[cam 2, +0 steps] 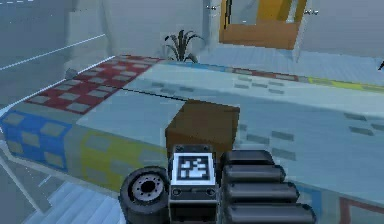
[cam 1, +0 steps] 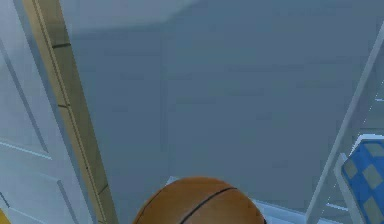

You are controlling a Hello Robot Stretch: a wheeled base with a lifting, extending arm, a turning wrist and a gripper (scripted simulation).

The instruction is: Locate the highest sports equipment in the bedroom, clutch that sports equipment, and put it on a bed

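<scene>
one basketball (cam 1: 200, 203), orange-brown with a thin black seam curving across it, sits at the forward view's bottom edge, just below the middle, and its lower part is cut off by the frame. behind it rises a plain grey-blue wall (cam 1: 230, 90). at the forward view's left stands a white panelled door (cam 1: 25, 130) with a pale wooden frame (cam 1: 75, 110) beside it. at that view's right run slanting white rails (cam 1: 345, 130), and beside them lies a blue-and-white checked patch (cam 1: 365, 178).

in the arm side view, a bed (cam 2: 290, 110) spreads across the middle. its patchwork cover has red-and-white checks toward the left, blue and yellow squares along the near edge and pale blue panels to the right. a brown box (cam 2: 203, 128) stands on the cover near the middle. just in front of the box, at the bottom edge, is a white square with black marks (cam 2: 195, 167). the arm's dark ribbed bar (cam 2: 255, 188) lies to its right and the gripper (cam 2: 145, 195) shows as a dark round body to its left.

the fingers cannot be made out, so how they are set cannot be told, nor whether the gripper holds anything. the ball lies low and close in front, while the gripper sits at the near edge of the bed. whether the two touch or stand apart cannot be told.

beyond the bed, a dark leafy plant (cam 2: 183, 45) stands against the far wall, and a wooden door (cam 2: 262, 20) shows at the top.
</scene>
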